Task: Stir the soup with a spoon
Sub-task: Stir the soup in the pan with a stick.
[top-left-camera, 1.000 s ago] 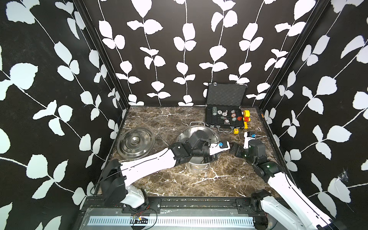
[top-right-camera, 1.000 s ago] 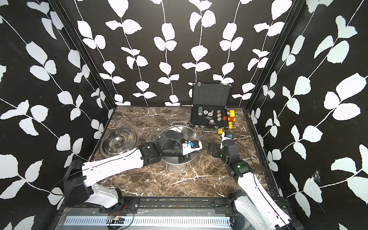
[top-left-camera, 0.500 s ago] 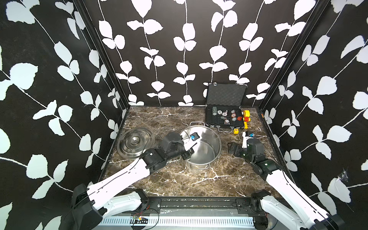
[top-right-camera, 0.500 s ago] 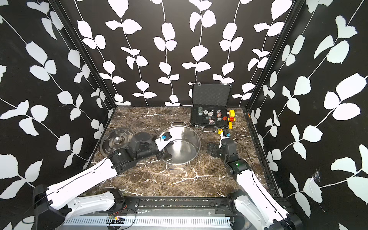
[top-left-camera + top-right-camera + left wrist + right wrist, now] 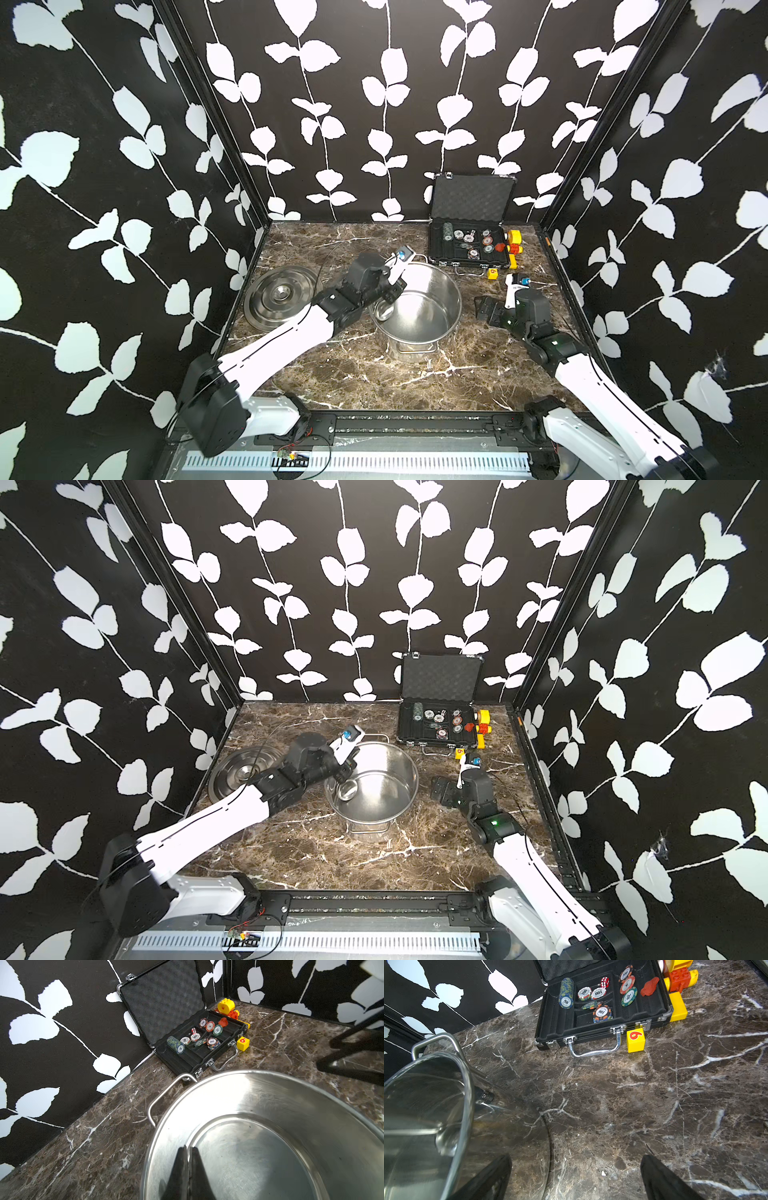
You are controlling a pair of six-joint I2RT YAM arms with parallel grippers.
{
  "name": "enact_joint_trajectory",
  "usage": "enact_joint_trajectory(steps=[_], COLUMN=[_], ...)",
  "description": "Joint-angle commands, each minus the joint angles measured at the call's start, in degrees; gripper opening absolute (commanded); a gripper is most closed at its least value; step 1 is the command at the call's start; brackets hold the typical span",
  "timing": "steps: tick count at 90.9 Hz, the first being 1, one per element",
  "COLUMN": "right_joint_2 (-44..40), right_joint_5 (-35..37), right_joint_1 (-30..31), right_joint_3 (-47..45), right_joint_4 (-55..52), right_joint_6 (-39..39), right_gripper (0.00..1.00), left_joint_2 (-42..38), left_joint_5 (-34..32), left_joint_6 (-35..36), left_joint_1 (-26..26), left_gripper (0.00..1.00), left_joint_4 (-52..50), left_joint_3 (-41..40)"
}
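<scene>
Left wrist view: left end effector pinches the spoon, its bowl inside the pot; right end effector spread above the bench.

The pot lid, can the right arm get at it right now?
Probably not directly. The lid lies beyond the pot from the open right gripper, and the left arm crosses between, the left gripper shut on the ladle in the pot.
</scene>
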Motion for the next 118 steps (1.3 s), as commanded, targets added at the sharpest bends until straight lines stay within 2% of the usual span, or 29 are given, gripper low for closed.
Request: enact_joint_trajectory(steps=[1, 31, 62, 76, 91, 118], right_joint_2=[-1.15, -4.31, -5.16, -4.73, -4.30, -1.37], right_joint_5=[0.60, 2.23, 3.57, 3.44, 3.74, 2.23], right_joint_1=[0.36, 0.37, 0.36, 0.36, 0.42, 0.35], right_joint_3=[1.24, 0.51, -0.41, -0.35, -0.47, 0.42], right_joint_4=[0.38, -1.33, -1.34, -0.95, -0.53, 1.42], right_joint_6=[0.00, -0.14, 0.41, 0.36, 0.08, 0.32], right_gripper=[0.99, 0.99, 0.99, 0.99, 0.99, 0.99], left_joint_2=[4.15, 19.45, 23.56, 21.10, 15.01, 2.39], left_joint_5=[1.51, 16.33, 20.52, 22.12, 22.25, 15.46], left_joint_6=[1.81, 1.33, 8.17, 9.06, 9.63, 7.06], left_joint_1=[0.44, -0.12, -9.85, -12.67, -15.31, -16.46], left_gripper=[0.00, 0.00, 0.00, 0.00, 0.00, 0.00], left_joint_4=[1.72, -0.88, -5.51, -6.07, -6.34, -8.35], left_joint_3=[6.17, 20.60, 27.06, 25.23, 19.47, 6.87])
